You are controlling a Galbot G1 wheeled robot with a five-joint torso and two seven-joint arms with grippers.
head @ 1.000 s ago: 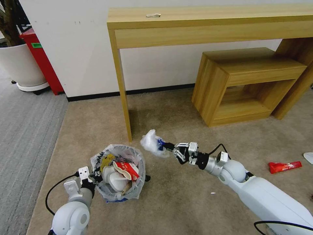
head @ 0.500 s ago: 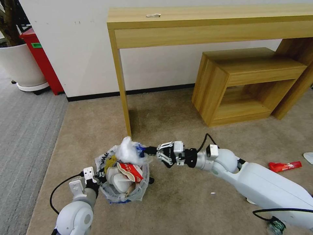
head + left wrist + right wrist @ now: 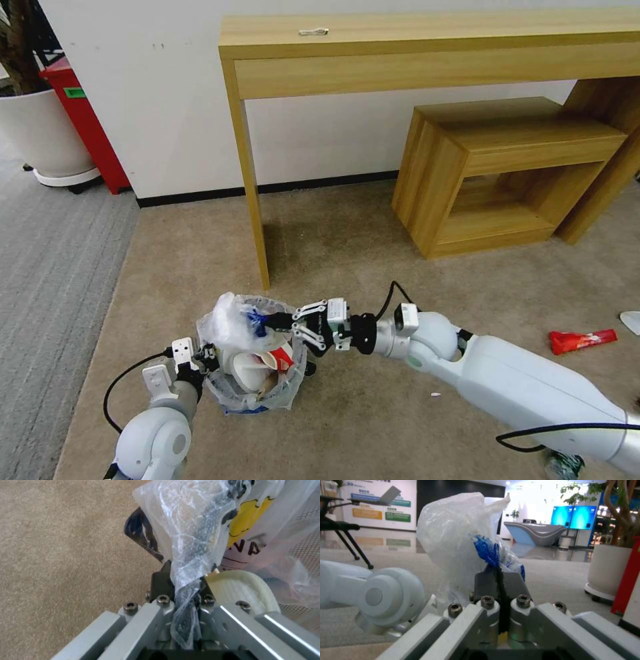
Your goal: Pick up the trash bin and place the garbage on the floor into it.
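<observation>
Crinkly white plastic with a blue print is what I have clenched in the right tool (image 3: 275,323), a wad of garbage (image 3: 230,321) held over the far rim of the trash bin (image 3: 257,393). In the right wrist view the two fingers (image 3: 486,580) are pressed flat together with the blue strip pinched between them and the wad (image 3: 460,537) ballooning just beyond the tips.

My left tool (image 3: 208,355) is clamped on the bin's liner at its near-left rim; the left wrist view shows a twisted rope of the bag (image 3: 186,562) running down between the shut fingers (image 3: 161,582), a white slipper's edge (image 3: 246,587) beside them, and the yellow face mark and black lettering behind.

Around the tools I see open beige floor (image 3: 373,413) toward me and to the right. Just beyond the right tool stands the leg of the long wooden desk (image 3: 257,220), close to the bin's far side. A low wooden shelf unit (image 3: 493,180) sits well beyond the right arm.

The bin is heaped with a slipper and a red-white carton (image 3: 277,357); what lies under them I cannot make out. A red wrapper (image 3: 582,341) lies far right of the right tool, and a white scrap (image 3: 631,321) is cut off at the picture's edge
</observation>
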